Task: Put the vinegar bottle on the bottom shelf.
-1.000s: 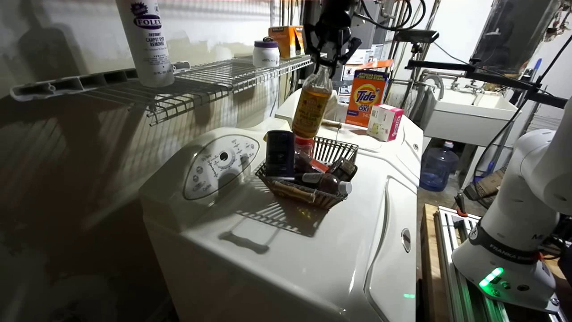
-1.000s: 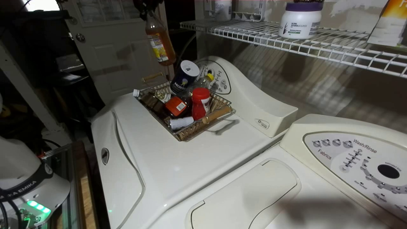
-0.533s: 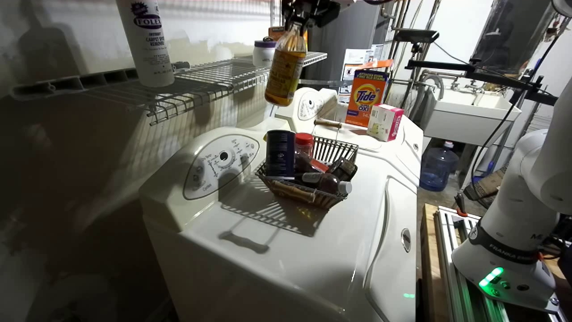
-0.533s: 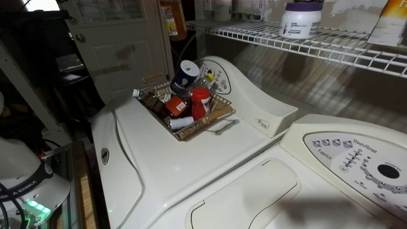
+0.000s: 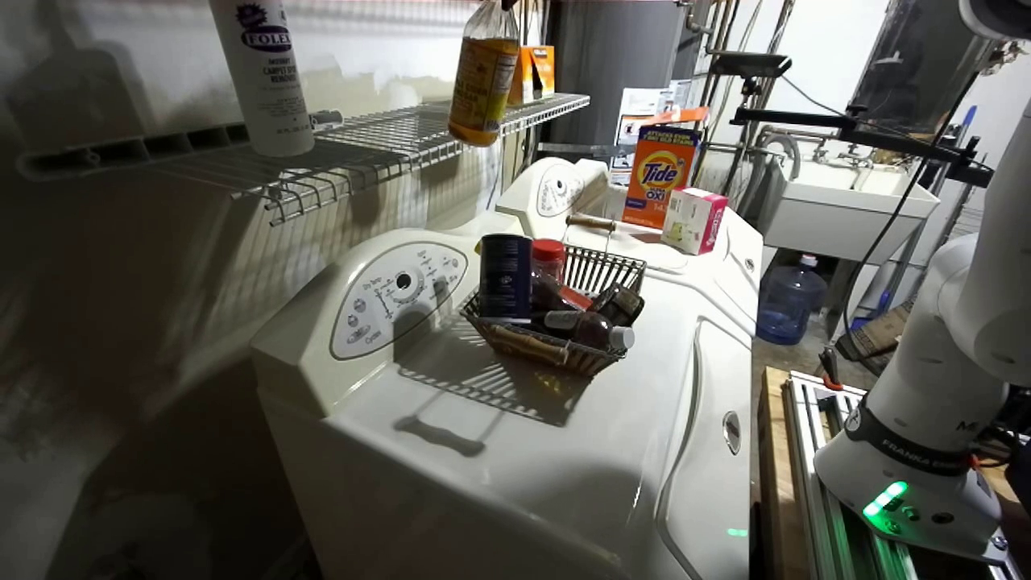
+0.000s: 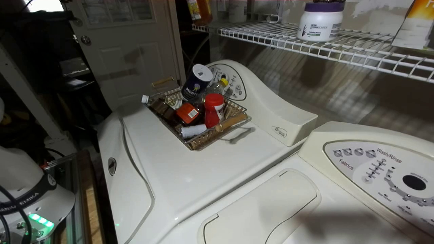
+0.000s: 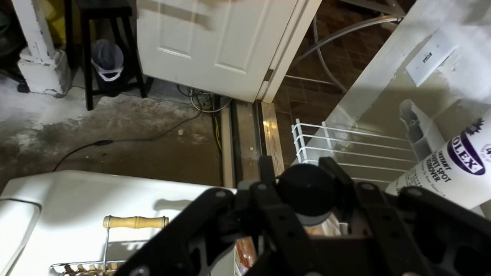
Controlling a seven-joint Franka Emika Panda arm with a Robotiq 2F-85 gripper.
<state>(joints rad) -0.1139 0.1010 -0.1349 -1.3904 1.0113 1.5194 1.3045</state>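
The vinegar bottle [image 5: 483,84] holds amber liquid and hangs tilted in the air, above the basket's height and close to the front lip of the bottom shelf [image 5: 387,143]. In an exterior view only its lower part [image 6: 200,12] shows, near the far end of the white wire shelf [image 6: 271,38]. I cannot tell whether its base is over the shelf or just in front. In the wrist view my gripper [image 7: 301,174] is shut around the bottle's dark cap [image 7: 307,191]; the shelf's end [image 7: 353,147] lies just beyond. The gripper is almost wholly out of both exterior views.
A white Folex bottle [image 5: 270,89] stands on the shelf, also close by in the wrist view [image 7: 456,165]. A purple-lidded jar [image 6: 320,23] and an orange box [image 5: 540,74] stand farther along. A dark wire basket [image 5: 527,346] of bottles sits on the white machine [image 5: 564,459] below.
The vinegar bottle has risen from over the basket and moved toward the shelf, still held. The gripper has gone up past the top of both exterior views. The basket has not moved.
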